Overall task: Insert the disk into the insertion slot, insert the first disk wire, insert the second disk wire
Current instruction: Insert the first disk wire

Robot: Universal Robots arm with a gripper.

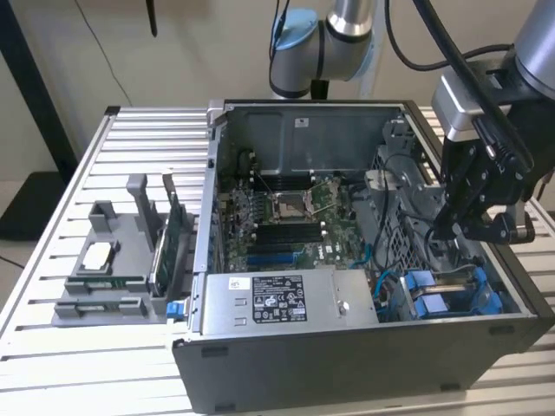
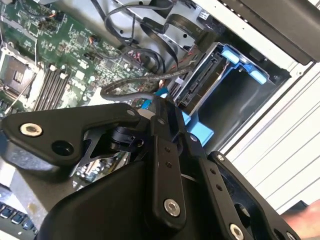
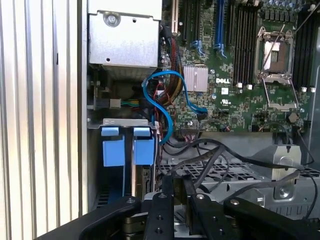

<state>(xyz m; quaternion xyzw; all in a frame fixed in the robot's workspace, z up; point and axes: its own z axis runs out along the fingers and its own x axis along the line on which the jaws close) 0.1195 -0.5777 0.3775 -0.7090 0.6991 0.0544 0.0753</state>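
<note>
The open computer case [image 1: 347, 368] lies on a slatted metal table [image 1: 130, 139], with the power supply [image 1: 286, 299] at its near side and the motherboard [image 1: 286, 208] in the middle. The disk [image 2: 197, 87] sits in its blue carrier inside the insertion slot [image 2: 227, 107], in the near corner of the case at the exterior view's right. Its connector edge faces the motherboard, and a second blue carrier front [image 2: 200, 132] stands just beside it. The gripper [image 3: 177, 186] hangs above that side of the case, tilted down toward the drive cage. Its fingers [image 3: 167, 192] are drawn almost together with a thin gap between them, and nothing shows pinched there. In the second wrist view the fingertips lie near the disk's connector edge but apart from it. A grey sleeved cable [image 2: 125, 91] and a bundle of black cables [image 2: 150, 30] lie just beside them. A blue cable [image 3: 165, 100] loops over the motherboard near the two blue carrier fronts. Whether any wire is plugged into the disk cannot be told.
</note>
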